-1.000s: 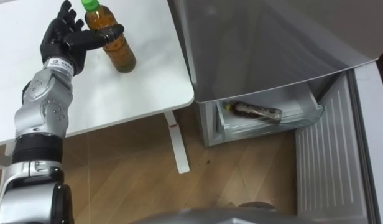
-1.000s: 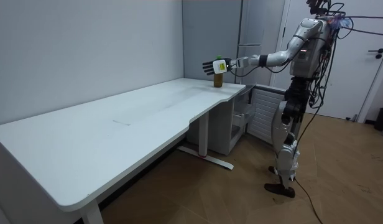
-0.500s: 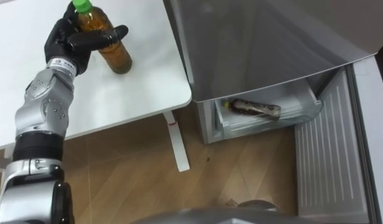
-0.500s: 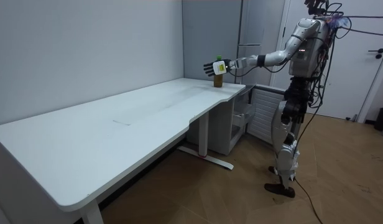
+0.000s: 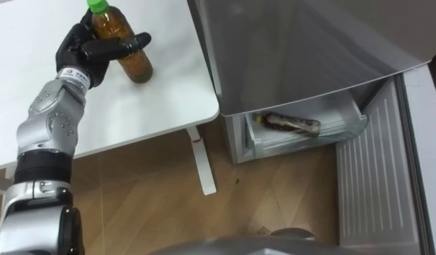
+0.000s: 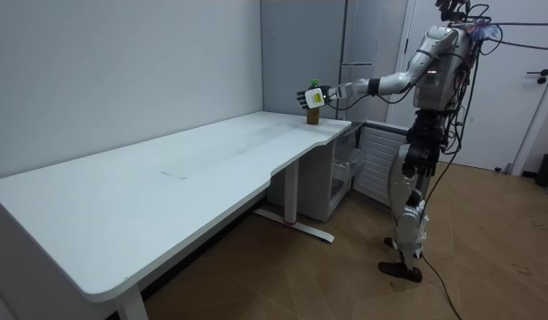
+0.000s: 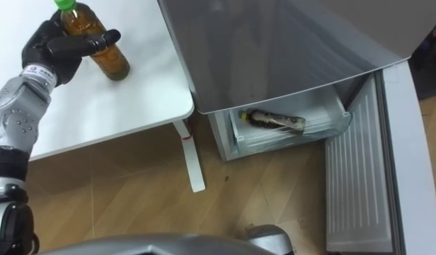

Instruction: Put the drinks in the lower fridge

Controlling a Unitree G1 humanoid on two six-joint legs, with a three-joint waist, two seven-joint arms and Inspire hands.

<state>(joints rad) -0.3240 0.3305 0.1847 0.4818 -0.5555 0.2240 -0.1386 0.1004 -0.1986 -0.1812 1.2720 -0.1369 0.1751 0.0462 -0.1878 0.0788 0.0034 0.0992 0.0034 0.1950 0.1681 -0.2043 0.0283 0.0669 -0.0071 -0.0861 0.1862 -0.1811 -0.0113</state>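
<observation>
The left hand (image 5: 87, 51) curls round the bottle (image 5: 136, 65) standing on the worktop (image 5: 133, 106), its grip seemingly not yet snug, so squeeze firmly at mid-body before lifting it straight up.

You have the table (image 5: 144, 106) on the left and the fridge (image 5: 303, 49) just beside its right edge. The standing bottle (image 5: 139, 66) is upright on the table near that right edge, towards the far side, and the left hand (image 5: 87, 51) reaches in from the left with its fingers round it. Low in the fridge, the drawer (image 5: 241, 139) is pulled out with the lying bottle (image 5: 292, 125) on its side inside. The fridge door (image 5: 374, 184) hangs open to the drawer's right.
</observation>
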